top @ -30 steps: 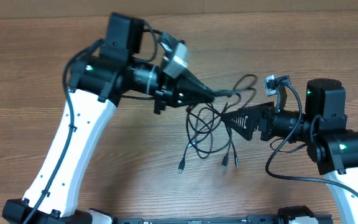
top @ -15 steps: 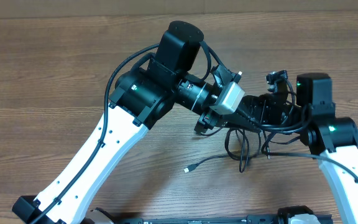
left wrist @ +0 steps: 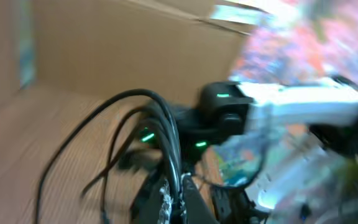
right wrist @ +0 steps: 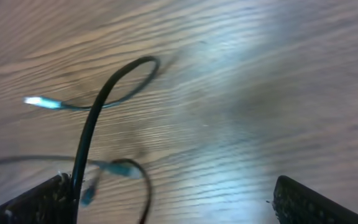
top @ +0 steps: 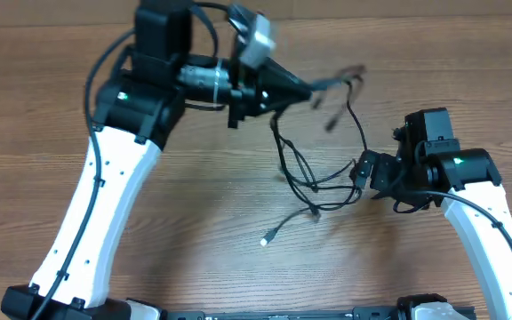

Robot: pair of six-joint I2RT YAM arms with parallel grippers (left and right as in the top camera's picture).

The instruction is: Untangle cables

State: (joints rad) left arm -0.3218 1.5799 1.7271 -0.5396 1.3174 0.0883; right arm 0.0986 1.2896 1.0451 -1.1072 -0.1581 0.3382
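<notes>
Brown wood table point(top: 194, 222). My left gripper point(top: 305, 88) is clamped on the cables point(top: 296, 169), strands trailing from it down to the tabletop. My right gripper point(top: 359, 171) gapes wide at the tangle's right edge, one cord against a finger. One plug point(top: 265, 239) lies loose.

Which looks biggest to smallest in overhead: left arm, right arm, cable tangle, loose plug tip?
1. left arm, largest by far
2. right arm, less of it in frame
3. cables, spread wide but thin
4. plug tip, smallest

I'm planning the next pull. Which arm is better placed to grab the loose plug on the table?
Probably right: right gripper is open and nearer the plug; left gripper is shut on the cables.
</notes>
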